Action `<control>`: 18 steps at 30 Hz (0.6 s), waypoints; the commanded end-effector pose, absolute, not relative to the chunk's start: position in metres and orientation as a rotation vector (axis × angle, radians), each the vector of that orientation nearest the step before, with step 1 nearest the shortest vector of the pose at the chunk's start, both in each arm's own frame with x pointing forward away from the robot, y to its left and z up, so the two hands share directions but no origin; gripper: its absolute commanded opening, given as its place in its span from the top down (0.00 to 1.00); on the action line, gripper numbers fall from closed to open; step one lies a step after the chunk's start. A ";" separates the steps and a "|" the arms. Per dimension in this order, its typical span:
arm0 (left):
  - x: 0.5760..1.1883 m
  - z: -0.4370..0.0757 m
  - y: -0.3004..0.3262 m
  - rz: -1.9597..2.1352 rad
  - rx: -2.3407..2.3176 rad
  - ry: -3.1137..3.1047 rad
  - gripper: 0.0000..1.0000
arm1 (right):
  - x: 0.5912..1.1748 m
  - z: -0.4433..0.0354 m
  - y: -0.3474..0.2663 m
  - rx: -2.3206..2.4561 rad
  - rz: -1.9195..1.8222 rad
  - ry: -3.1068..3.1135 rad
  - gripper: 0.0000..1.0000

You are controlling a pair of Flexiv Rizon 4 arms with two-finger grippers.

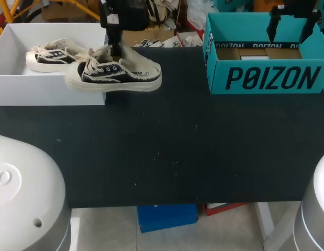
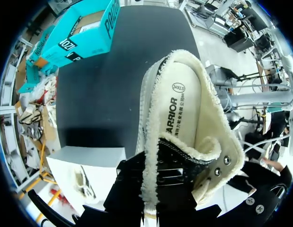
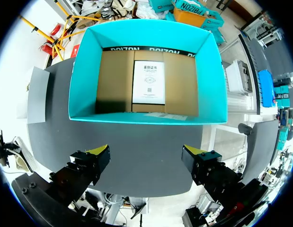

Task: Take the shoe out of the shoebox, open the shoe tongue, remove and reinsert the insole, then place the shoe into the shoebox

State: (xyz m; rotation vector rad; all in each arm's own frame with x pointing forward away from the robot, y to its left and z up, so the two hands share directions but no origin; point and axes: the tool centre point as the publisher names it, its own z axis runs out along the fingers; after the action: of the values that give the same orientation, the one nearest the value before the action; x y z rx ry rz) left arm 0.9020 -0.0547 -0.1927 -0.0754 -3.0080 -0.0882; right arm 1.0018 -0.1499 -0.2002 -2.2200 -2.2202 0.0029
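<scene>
A black canvas shoe (image 1: 114, 73) with white laces and a cream fleecy lining hangs level at the right front corner of the white box (image 1: 15, 86), toe pointing left. My left gripper (image 1: 115, 49) comes down from above and is shut on its laced upper. In the left wrist view the shoe (image 2: 184, 109) runs ahead of the gripper (image 2: 158, 198), its printed insole facing up; the fingertips are hidden by the lining. The open teal shoebox (image 1: 266, 78) stands at the back right. My right gripper (image 3: 146, 153) hangs open above that teal shoebox (image 3: 80, 80), holding nothing.
A matching second shoe (image 1: 51, 56) lies inside the white box. The teal shoebox holds a brown cardboard floor with a white card (image 3: 148, 82). Black tabletop (image 1: 167, 146) stretches between the two boxes and toward the front edge.
</scene>
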 end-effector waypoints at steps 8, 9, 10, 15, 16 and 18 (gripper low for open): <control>0.874 -0.258 -0.090 -0.100 -0.054 -2.983 1.00 | 1.002 -0.200 -0.150 -2.220 0.003 -2.220 0.00; 0.873 -0.265 -0.094 -0.099 -0.060 -2.983 1.00 | 1.002 -0.200 -0.150 -2.220 0.003 -2.220 0.00; 0.873 -0.272 -0.097 -0.098 -0.052 -2.968 1.00 | 1.002 -0.200 -0.150 -2.220 0.003 -2.220 0.00; 0.873 -0.301 -0.109 -0.097 -0.051 -2.962 1.00 | 1.002 -0.200 -0.150 -2.220 0.003 -2.220 0.00; 0.872 -0.307 -0.110 -0.105 -0.053 -2.965 1.00 | 1.002 -0.200 -0.150 -2.220 0.003 -2.220 0.00; 0.872 -0.321 -0.113 -0.108 -0.058 -2.952 1.00 | 1.002 -0.200 -0.150 -2.220 0.003 -2.220 0.00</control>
State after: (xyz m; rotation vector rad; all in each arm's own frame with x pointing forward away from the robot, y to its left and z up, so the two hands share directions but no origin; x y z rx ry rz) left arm 0.8673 -0.1033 -0.3000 -0.0572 -2.9679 -0.0945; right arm 1.0018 -0.1499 -0.2003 -2.2200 -2.2202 0.0029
